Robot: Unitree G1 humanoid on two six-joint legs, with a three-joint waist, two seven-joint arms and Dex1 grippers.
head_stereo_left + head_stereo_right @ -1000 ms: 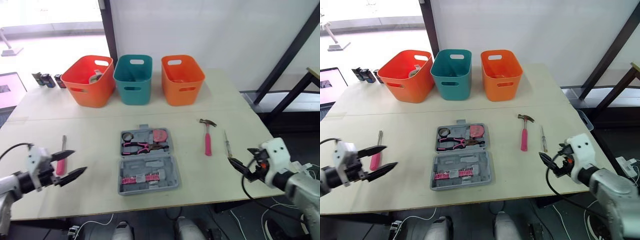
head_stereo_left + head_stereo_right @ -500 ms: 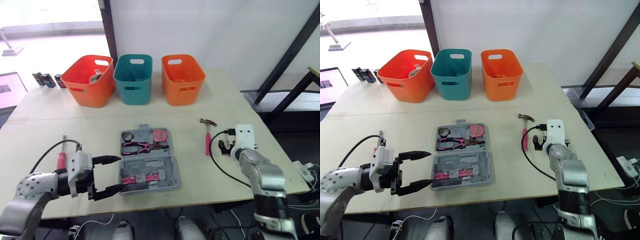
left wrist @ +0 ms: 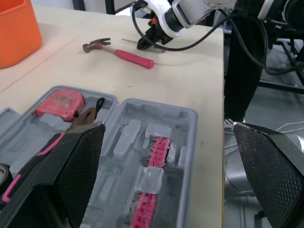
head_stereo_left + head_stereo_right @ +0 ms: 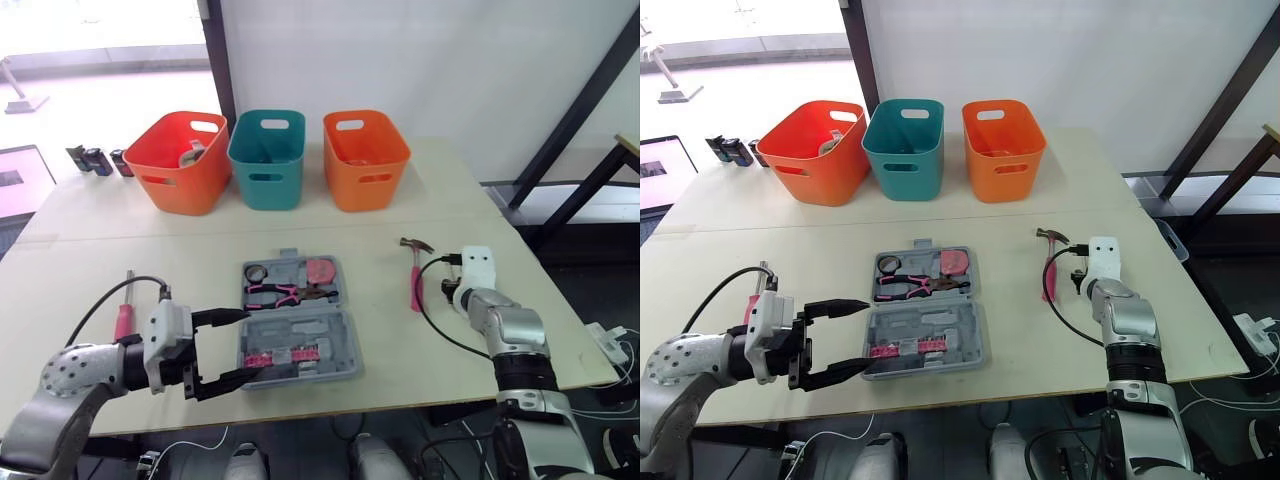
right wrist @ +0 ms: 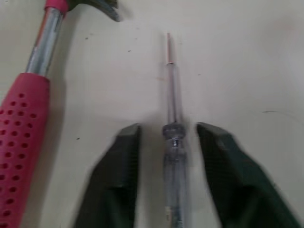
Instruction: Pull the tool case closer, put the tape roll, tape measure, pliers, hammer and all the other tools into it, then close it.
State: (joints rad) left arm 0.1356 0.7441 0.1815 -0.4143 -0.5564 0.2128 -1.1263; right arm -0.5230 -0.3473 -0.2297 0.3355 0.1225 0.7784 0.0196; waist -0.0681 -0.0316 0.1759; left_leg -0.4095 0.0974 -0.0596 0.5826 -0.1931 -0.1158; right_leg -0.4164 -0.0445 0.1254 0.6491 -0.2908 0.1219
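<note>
The grey tool case [image 4: 346, 338] lies open mid-table, with pink-handled pliers [image 4: 285, 293], a pink tape measure [image 4: 320, 270] and a tape roll [image 4: 256, 272] in its far half. My left gripper [image 4: 255, 343] is open at the case's near left corner, its fingers [image 3: 71, 161] spanning the near half. A pink-handled hammer [image 4: 414, 280] lies to the right of the case. Beside the hammer, my right gripper [image 5: 167, 127] is lowered over a clear-handled screwdriver [image 5: 173, 99]; its fingers stand close on either side, a small gap showing. A pink-handled screwdriver [image 4: 123, 320] lies at the left.
Three bins stand in a row at the back: orange-red [image 4: 180, 160], teal [image 4: 266, 155] and orange [image 4: 365, 155]. Small dark items [image 4: 95, 160] sit at the far left edge. The table's right edge is close to my right arm.
Both arms came in from the table's front edge. The left gripper reached the case's near corner; the right one settled over the clear screwdriver and its fingers narrowed.
</note>
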